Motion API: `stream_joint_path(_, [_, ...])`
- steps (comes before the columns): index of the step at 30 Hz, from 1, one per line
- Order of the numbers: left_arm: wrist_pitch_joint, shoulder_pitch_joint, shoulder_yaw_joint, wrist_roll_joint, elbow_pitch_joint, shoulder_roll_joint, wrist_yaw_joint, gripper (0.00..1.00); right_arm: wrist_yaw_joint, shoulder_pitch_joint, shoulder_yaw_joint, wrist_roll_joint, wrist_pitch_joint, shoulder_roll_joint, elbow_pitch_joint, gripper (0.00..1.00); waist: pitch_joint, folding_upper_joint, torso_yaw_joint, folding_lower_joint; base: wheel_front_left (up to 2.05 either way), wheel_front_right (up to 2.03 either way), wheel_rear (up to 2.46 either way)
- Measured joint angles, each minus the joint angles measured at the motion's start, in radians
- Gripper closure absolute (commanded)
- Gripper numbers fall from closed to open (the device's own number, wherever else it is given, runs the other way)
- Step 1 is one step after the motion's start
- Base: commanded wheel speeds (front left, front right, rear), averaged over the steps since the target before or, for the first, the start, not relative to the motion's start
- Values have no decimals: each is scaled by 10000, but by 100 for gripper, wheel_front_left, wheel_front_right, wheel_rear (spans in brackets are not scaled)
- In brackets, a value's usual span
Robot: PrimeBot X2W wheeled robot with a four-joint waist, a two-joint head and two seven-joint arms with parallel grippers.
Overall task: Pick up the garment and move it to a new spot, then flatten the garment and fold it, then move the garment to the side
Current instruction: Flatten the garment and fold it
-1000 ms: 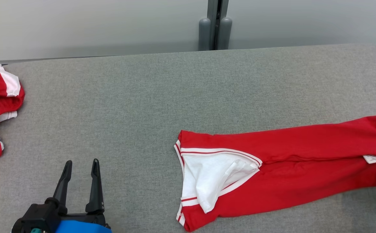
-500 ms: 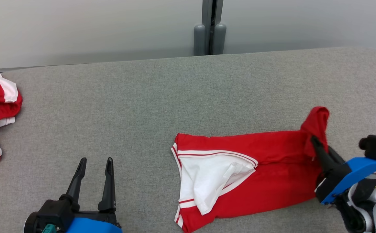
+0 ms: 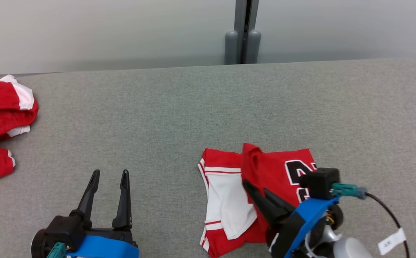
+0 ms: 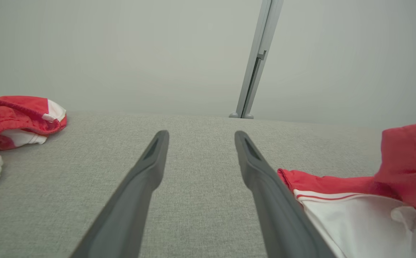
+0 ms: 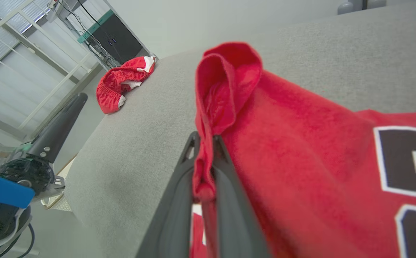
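1. The right gripper [image 3: 255, 187] has its 2 dark fingers pressed together on a bunched red edge of the garment [image 3: 269, 168]. In the right wrist view the cloth is pinched between them, and a loop of fabric stands up past the fingertips.
2. The garment lies on the grey padded table [image 3: 158, 118], under and just ahead of the right gripper. The pinched part is laid over the rest of the cloth.
3. To the right of those fingers, the turned-over part shows a black numeral [image 3: 295, 172] edged in white.
4. To their left, a white panel [image 3: 226, 197] with red stripes lies flat on the table.
5. The left gripper [image 3: 110, 173] has its 2 fingers spread wide, with nothing between them, over bare table. The garment's closest edge is off to its right, apart from it.
6. A second red-and-white garment [image 3: 0, 114] lies crumpled well to the left gripper's left, at the table's edge.
7. A grey post [image 3: 243, 32] stands beyond the table's far edge.
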Motion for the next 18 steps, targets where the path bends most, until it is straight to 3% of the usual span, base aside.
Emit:
stream_joint_path(11, [-69,-160,-115,-15,267,-151,-58,0,0,-1421,1898,803,-1618,4,2832,100,-48,0,359,-1,0,0,0])
stream_joint_path(12, [-69,-160,-115,-15,267,-151,-58,0,0,-1421,1898,803,-1618,4,2832,97,-48,0,359,-1,0,0,0])
stream_joint_path(13, [-100,-169,-102,-29,301,-163,-59,0,0,-1650,2069,965,-1877,4,3200,82,-52,0,361,-2,0,0,0])
stream_joint_path(17, [-111,-171,-96,-56,353,-180,-61,0,0,-2039,2403,1200,-2385,4,3956,75,-65,0,337,-1,0,0,0])
stream_joint_path(18, [-113,-171,-94,-56,362,-186,-65,0,0,-2131,2504,1273,-2483,2,4134,67,-70,0,328,-1,0,0,0])
